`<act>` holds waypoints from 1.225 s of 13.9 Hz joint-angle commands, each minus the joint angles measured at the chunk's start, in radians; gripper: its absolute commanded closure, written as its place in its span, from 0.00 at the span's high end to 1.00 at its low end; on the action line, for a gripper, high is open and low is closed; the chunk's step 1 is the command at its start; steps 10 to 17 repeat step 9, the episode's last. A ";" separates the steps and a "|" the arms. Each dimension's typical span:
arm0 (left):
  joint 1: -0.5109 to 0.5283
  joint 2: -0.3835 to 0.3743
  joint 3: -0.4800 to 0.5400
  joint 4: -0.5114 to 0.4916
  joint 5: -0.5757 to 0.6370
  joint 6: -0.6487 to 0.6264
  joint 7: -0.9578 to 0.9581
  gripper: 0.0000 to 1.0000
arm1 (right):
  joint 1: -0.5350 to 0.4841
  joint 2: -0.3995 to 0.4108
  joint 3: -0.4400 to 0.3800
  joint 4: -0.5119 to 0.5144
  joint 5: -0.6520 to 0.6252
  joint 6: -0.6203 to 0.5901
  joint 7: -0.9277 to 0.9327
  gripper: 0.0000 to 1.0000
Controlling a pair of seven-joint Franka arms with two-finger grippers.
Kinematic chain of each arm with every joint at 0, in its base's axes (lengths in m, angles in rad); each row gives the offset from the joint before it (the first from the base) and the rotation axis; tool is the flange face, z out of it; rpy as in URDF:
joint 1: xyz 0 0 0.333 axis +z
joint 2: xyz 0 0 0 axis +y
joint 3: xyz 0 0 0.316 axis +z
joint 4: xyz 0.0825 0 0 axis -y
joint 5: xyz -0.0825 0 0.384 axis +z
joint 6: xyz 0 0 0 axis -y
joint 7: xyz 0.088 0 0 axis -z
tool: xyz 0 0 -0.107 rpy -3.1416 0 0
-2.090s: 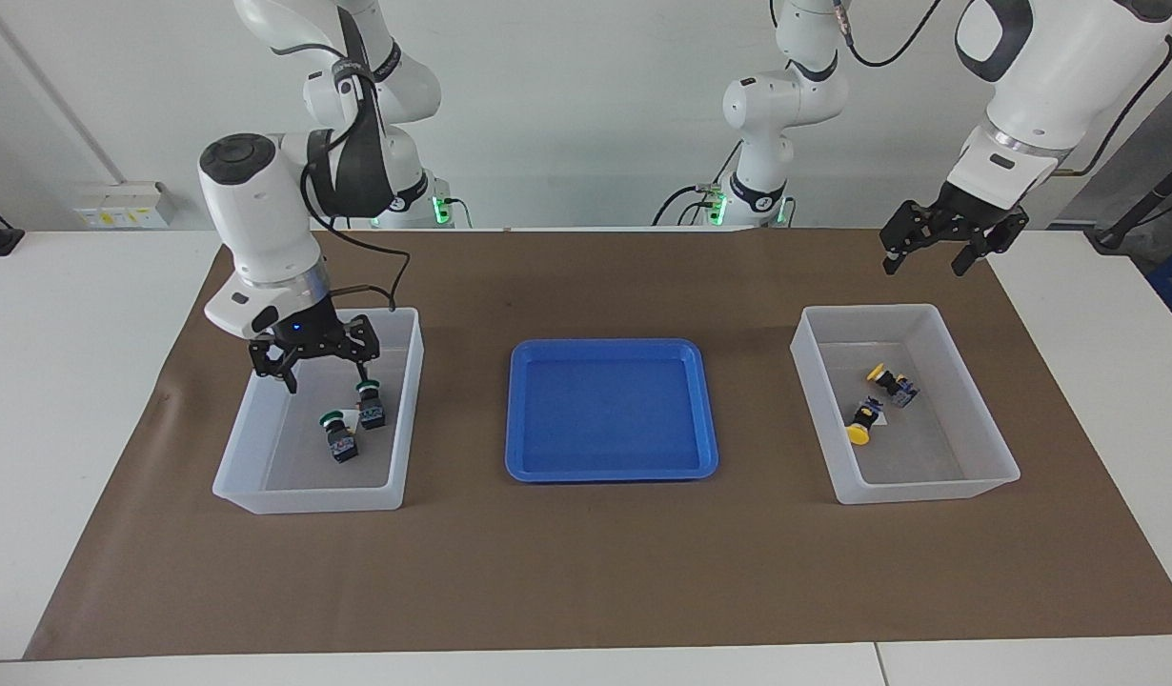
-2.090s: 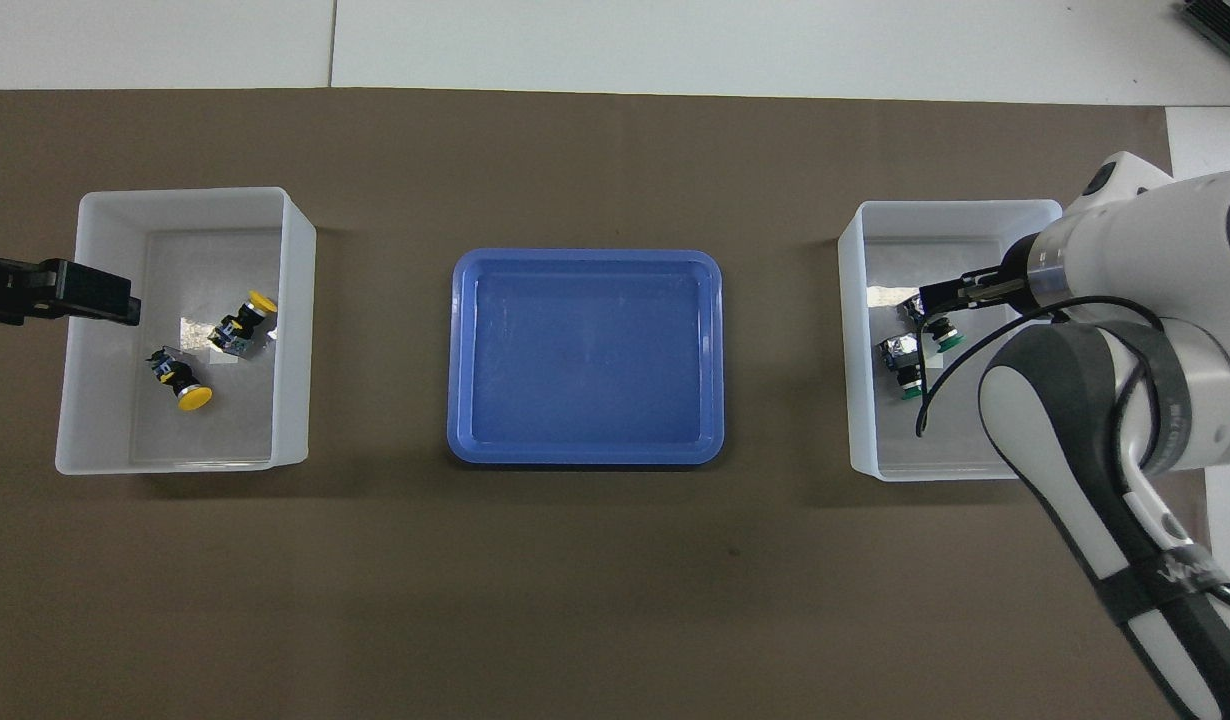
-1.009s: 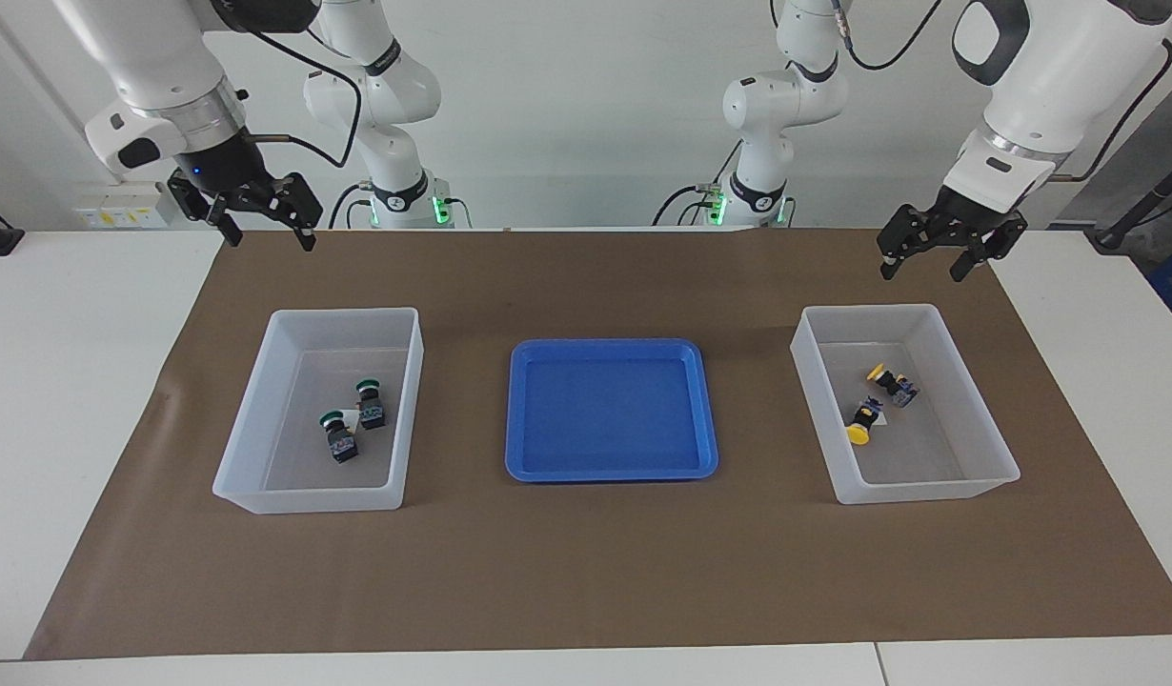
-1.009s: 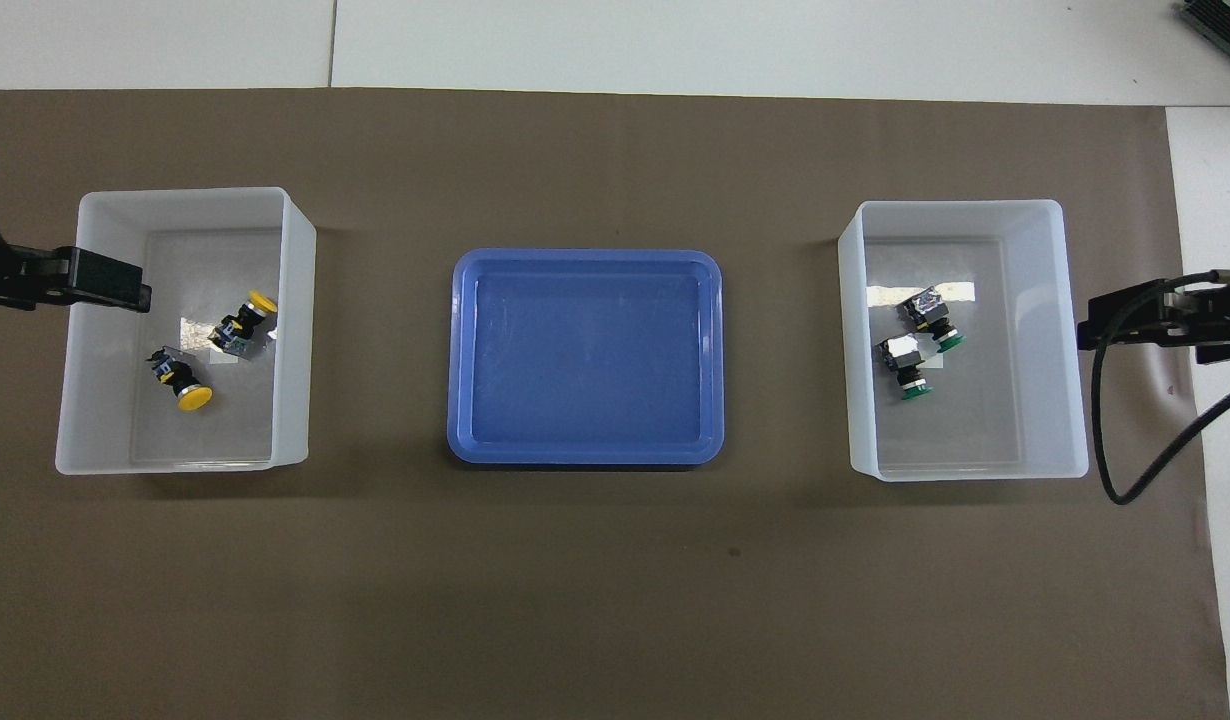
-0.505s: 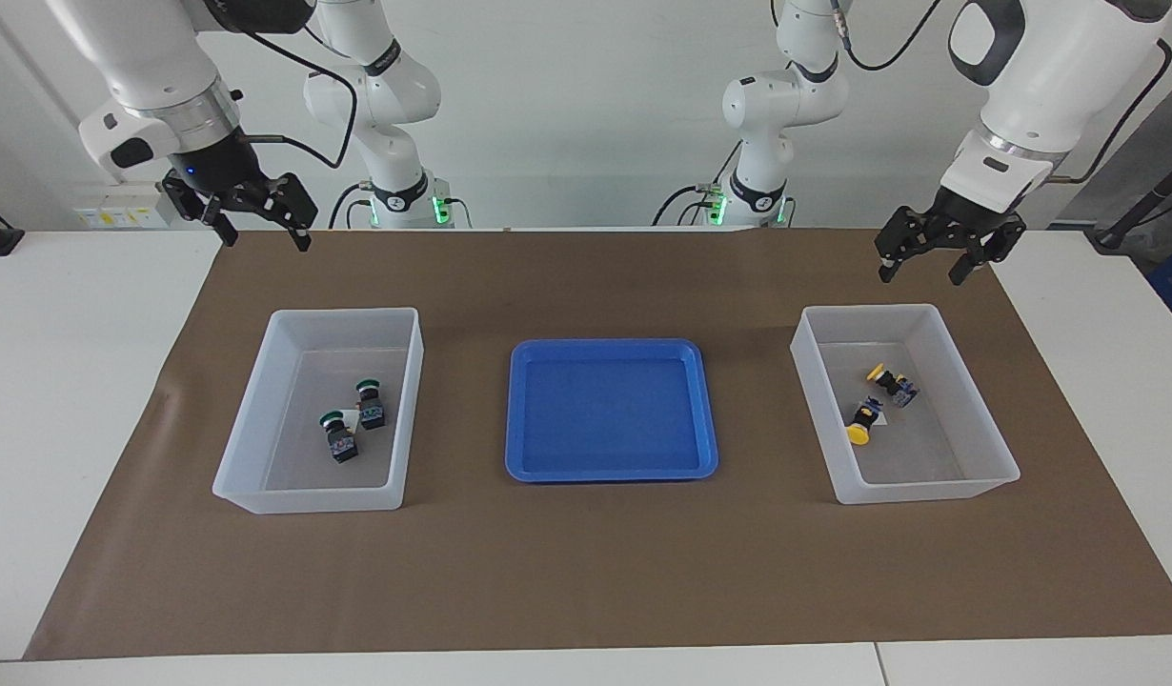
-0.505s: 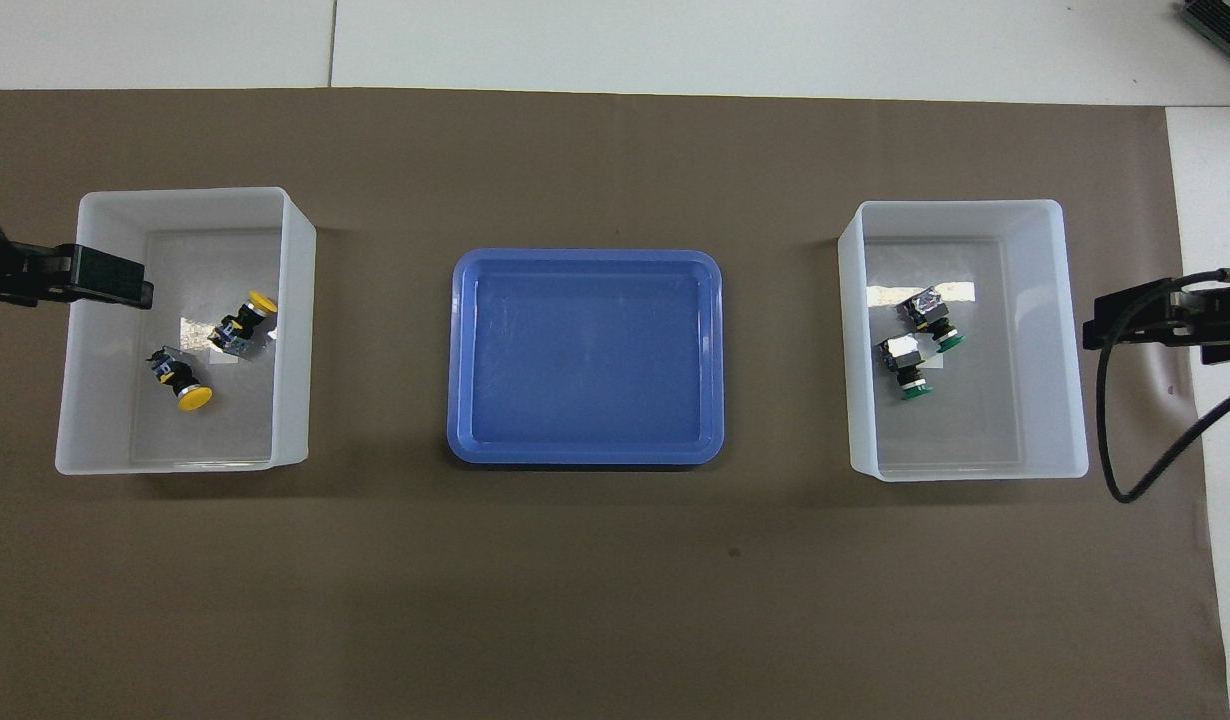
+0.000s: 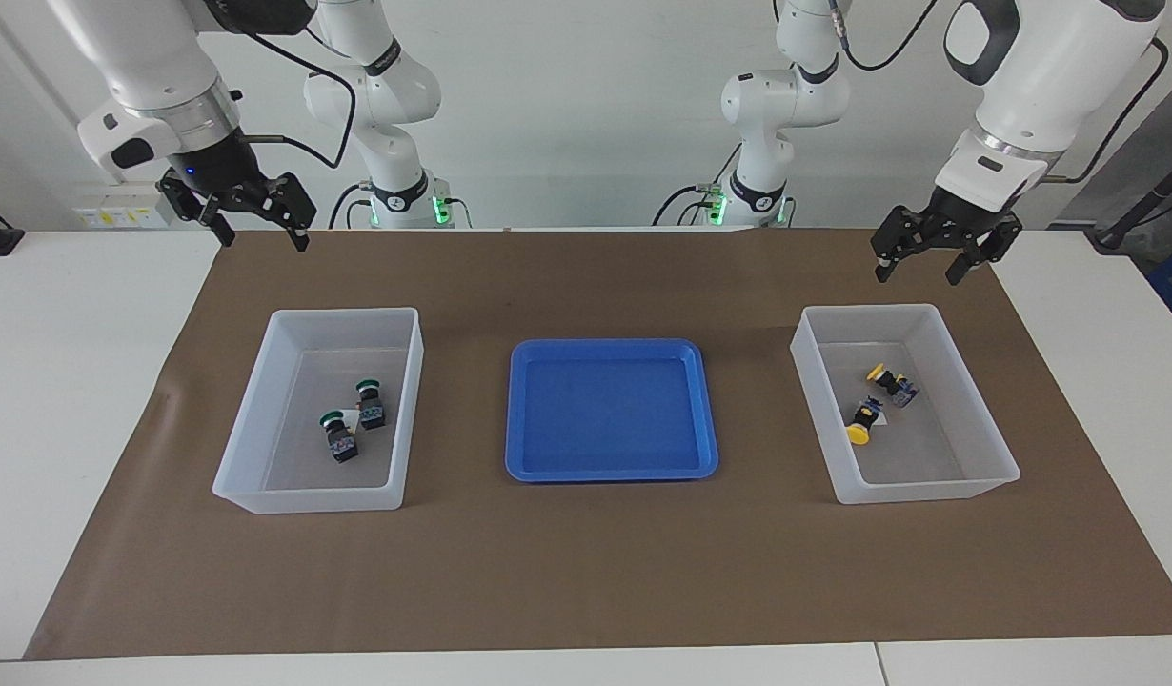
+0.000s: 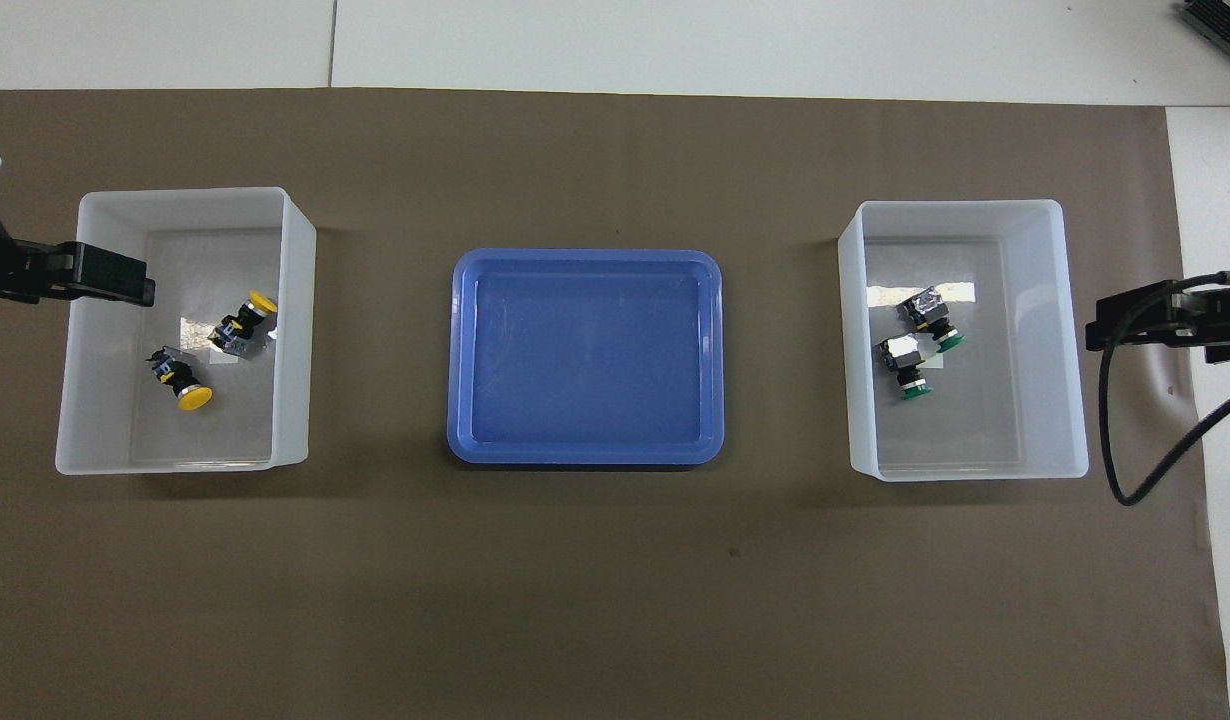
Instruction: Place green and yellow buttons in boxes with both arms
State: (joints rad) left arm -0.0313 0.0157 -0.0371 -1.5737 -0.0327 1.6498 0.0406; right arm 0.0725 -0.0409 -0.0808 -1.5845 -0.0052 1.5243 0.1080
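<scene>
Only white label (image 8: pixel 923 374), writing unreadable.

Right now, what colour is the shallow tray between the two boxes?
Blue. The tray shows best in the overhead view.

Two seconds ago the right gripper (image 7: pixel 258 230) hung over the box (image 7: pixel 262 419) at the right arm's end of the table, its open fingers above the two green buttons (image 7: pixel 353 419). It has since lifted clear and now hangs high over the brown mat (image 7: pixel 586 572) at the edge nearest the robots, jaws spread and holding nothing. In the overhead view the right arm, which had covered part of that box, has pulled back so that only the gripper tip shows at the edge of the frame. The left gripper (image 7: pixel 918 261) has drifted a little toward the middle of the table, still raised and open.
</scene>
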 commanded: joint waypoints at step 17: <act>-0.007 -0.005 0.026 0.007 0.014 -0.019 0.008 1.00 | -0.013 -0.013 0.012 -0.015 -0.025 -0.002 -0.024 1.00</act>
